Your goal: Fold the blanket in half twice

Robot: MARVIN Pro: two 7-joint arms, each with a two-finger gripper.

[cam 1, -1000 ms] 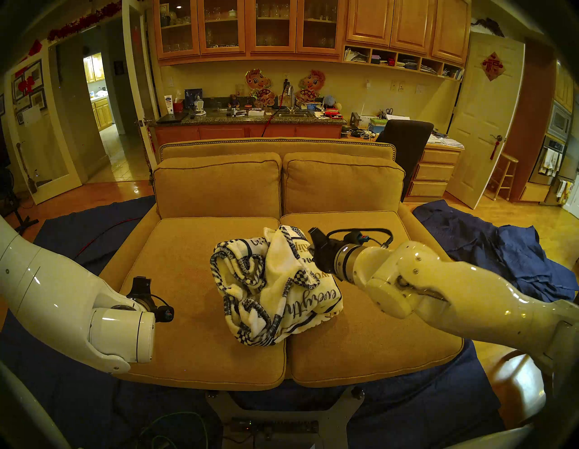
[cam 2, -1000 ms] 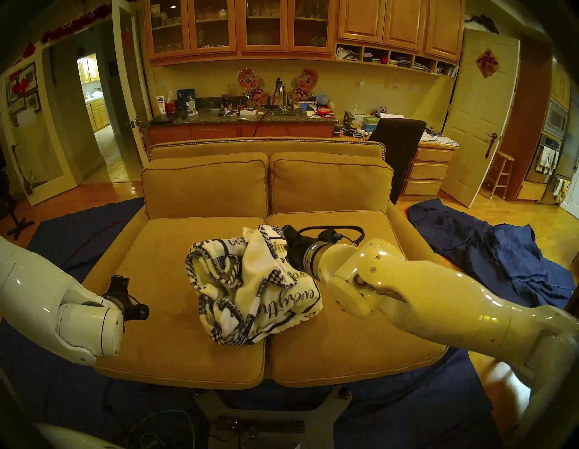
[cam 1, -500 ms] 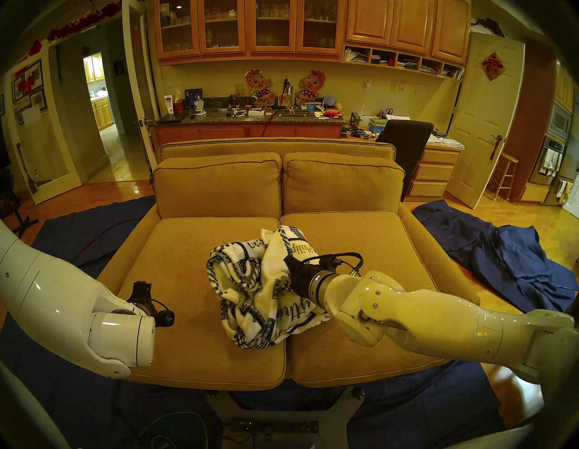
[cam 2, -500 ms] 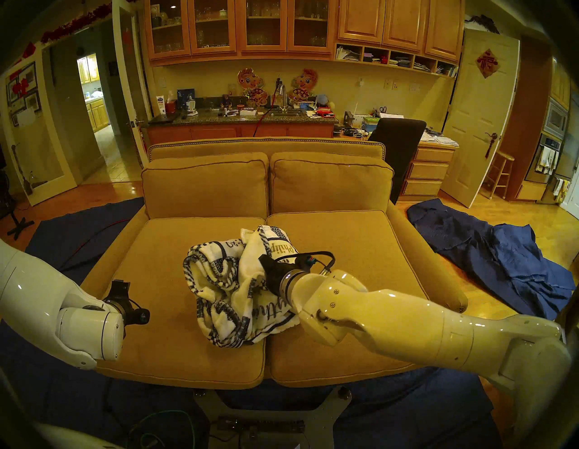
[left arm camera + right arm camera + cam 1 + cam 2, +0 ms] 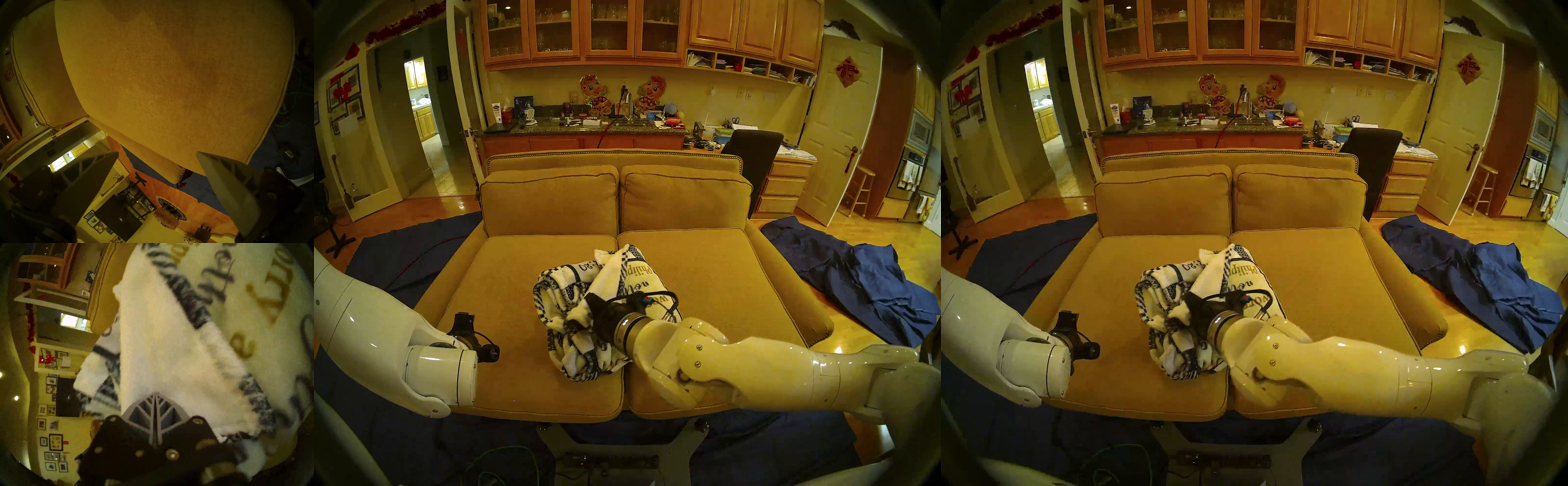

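From the head view, the crumpled blanket [image 5: 605,315] lies mid-sofa [image 5: 517,305] across the seat seam. The right wrist view shows the right gripper [image 5: 155,395], jaws pressed together, pinching a cream fold. The left wrist view shows the left gripper [image 5: 157,153], jaws wide apart, empty, over bare cushion.

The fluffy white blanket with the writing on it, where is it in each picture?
Head stereo left: cream fleece blanket, bunched mid-sofa.
Head stereo right: bunched, slightly left of centre.
Left wrist: not in view.
Right wrist: fills the frame.
Shared landmark: mustard-yellow fabric sofa.
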